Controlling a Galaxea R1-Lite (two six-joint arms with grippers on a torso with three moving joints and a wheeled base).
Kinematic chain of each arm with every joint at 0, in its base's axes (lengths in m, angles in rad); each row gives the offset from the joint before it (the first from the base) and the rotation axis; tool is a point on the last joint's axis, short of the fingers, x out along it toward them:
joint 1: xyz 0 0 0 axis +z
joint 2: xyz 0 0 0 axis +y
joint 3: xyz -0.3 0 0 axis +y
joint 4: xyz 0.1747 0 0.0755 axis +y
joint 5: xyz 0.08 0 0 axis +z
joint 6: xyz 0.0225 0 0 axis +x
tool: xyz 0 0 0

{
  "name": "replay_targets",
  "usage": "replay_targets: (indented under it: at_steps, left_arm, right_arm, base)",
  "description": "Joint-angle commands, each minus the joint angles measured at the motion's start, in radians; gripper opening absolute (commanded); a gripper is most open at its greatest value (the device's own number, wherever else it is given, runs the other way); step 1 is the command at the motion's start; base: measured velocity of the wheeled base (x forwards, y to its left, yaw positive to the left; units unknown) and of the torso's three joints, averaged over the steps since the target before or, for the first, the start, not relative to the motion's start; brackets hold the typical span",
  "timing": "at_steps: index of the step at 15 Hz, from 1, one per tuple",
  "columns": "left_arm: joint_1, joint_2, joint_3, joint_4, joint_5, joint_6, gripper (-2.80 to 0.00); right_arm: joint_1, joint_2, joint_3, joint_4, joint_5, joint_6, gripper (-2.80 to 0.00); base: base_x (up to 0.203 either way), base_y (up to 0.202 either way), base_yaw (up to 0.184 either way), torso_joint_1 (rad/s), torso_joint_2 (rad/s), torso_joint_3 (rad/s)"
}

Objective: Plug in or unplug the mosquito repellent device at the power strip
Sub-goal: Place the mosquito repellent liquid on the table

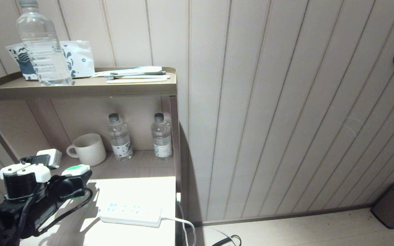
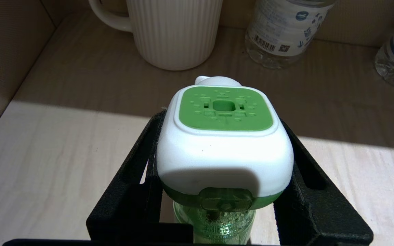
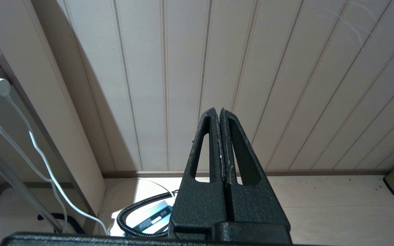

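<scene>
While the left claw (image 2: 224, 164) grips the mosquito repellent device (image 2: 224, 136) by its sides above the table (image 1: 132, 191), the power strip (image 1: 130, 212) lies lower, toward the robot's right; the right claw (image 3: 220, 136) hangs closed, empty.

- the top shelf (image 1: 80, 89) carries a clear water bottle (image 1: 41, 44), a printed packet (image 1: 77, 58) behind it and toothbrushes (image 1: 137, 76) near the right end.
- the lower shelf (image 1: 142, 164) holds a ribbed mug (image 1: 88, 149) and two small bottles (image 1: 120, 137), upright at the back.
- on the pale tabletop (image 1: 139, 235), the power strip (image 1: 130, 213) lies flat, its white cord (image 1: 183, 223) running off the right edge.
</scene>
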Motion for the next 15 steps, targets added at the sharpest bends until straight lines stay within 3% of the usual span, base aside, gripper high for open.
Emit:
replay_targets:
  at_steps: [1, 5, 15]
  left_arm:
    - [-0.001, 0.057, -0.023, -0.024, 0.002, -0.001, -2.8]
    - [-0.037, 0.052, -0.027, -0.033, 0.01, -0.002, -2.8]
    - [-0.036, 0.198, -0.106, -0.102, 0.052, -0.002, -2.8]
  right_arm:
    - [0.0, 0.001, 0.0, 0.0, 0.0, -0.001, -2.8]
    - [0.0, 0.001, 0.0, 0.0, 0.0, -0.001, -2.8]
    - [0.0, 0.001, 0.0, 0.0, 0.0, -0.001, -2.8]
  base:
    - [0.0, 0.0, 0.0, 0.0, 0.0, 0.0]
    - [0.0, 0.0, 0.0, 0.0, 0.0, 0.0]
    - [0.0, 0.0, 0.0, 0.0, 0.0, 0.0]
